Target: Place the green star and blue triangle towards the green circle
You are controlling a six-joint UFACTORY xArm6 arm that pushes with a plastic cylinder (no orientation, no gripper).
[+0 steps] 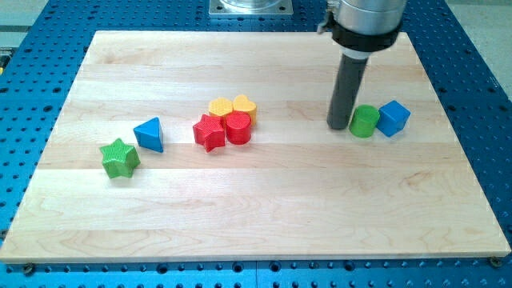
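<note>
My tip (339, 126) is being kept just left of the green circle (364, 122), right of centre; no claw fitted, rod's top is being cropped.

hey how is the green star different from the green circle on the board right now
The green star has a pointed outline, while the green circle is a round cylinder. The green star lies at the view's left beside the blue triangle; the green circle lies at the view's right against the blue cube. My tip stands right beside the green circle, far from the green star. Both are green.
</note>
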